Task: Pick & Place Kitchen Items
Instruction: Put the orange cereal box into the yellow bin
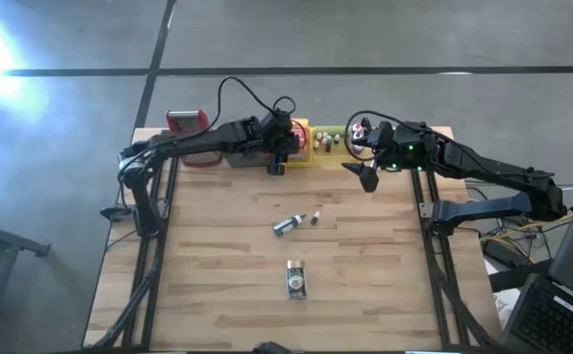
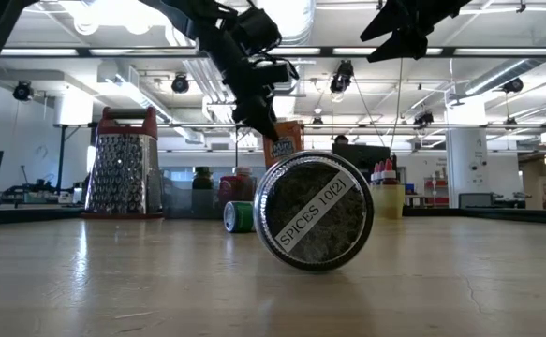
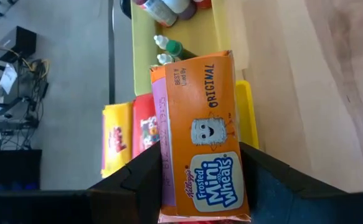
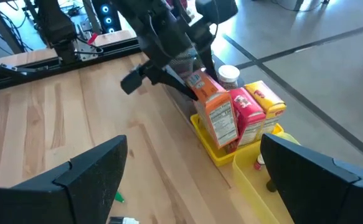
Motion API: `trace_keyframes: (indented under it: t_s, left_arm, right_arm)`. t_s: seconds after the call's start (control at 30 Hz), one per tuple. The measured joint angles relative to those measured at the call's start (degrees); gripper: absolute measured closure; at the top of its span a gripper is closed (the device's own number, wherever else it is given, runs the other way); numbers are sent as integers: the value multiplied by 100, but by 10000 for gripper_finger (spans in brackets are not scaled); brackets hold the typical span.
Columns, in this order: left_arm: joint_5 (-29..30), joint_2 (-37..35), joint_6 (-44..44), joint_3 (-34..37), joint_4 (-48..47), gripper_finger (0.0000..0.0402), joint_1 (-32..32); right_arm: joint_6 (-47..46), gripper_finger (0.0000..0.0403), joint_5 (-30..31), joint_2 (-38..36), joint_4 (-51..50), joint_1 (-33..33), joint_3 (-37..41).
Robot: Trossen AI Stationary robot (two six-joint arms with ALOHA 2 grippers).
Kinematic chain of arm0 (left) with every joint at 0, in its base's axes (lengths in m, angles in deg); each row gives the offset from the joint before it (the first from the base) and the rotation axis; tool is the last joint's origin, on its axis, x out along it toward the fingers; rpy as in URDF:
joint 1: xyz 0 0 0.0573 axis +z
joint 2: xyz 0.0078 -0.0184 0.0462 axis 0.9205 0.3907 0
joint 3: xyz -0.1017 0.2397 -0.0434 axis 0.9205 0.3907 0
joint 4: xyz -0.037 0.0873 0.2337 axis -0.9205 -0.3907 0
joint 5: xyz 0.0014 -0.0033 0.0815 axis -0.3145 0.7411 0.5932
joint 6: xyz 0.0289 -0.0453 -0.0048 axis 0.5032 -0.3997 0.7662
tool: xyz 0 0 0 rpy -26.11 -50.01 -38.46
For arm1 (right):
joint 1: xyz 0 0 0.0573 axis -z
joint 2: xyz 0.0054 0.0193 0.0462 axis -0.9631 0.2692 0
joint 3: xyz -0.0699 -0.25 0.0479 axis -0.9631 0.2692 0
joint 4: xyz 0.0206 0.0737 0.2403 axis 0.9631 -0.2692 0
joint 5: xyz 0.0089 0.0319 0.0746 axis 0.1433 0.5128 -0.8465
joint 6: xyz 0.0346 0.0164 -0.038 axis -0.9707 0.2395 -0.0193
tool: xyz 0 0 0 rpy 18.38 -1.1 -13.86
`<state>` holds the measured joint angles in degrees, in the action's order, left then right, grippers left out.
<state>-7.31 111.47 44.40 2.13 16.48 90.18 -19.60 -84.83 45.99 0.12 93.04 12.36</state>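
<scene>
Standing at the table's far left edge is the red-topped grater (image 1: pixel 186 122). Just right of it, the left gripper (image 1: pixel 278 149) pinches an orange cereal box (image 3: pixel 201 143), its jaws closed on the box's sides above the yellow tray (image 4: pixel 218 154). A red box (image 4: pixel 248 116) and a yellow box (image 4: pixel 266 102) stand packed upright in that tray, close beside the held box. Farther right, a second yellow tray (image 1: pixel 327 144) holds small bottles. The right gripper (image 1: pixel 365 175) hovers beside it, jaws wide and empty. On the open wood nearer the front lie a green-capped bottle (image 1: pixel 285 226), a tiny bottle (image 1: pixel 315 216) and a spice tin (image 1: pixel 296 279) on its side.
</scene>
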Motion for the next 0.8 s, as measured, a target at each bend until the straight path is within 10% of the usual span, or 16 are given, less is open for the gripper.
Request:
trace_keyframes:
  t_s: [0.8]
  left_arm:
    - [-4, 700, -41, -103, 307, 213, 40]
  right_arm:
    - [6, 39, 0, 0, 2, 0, 0]
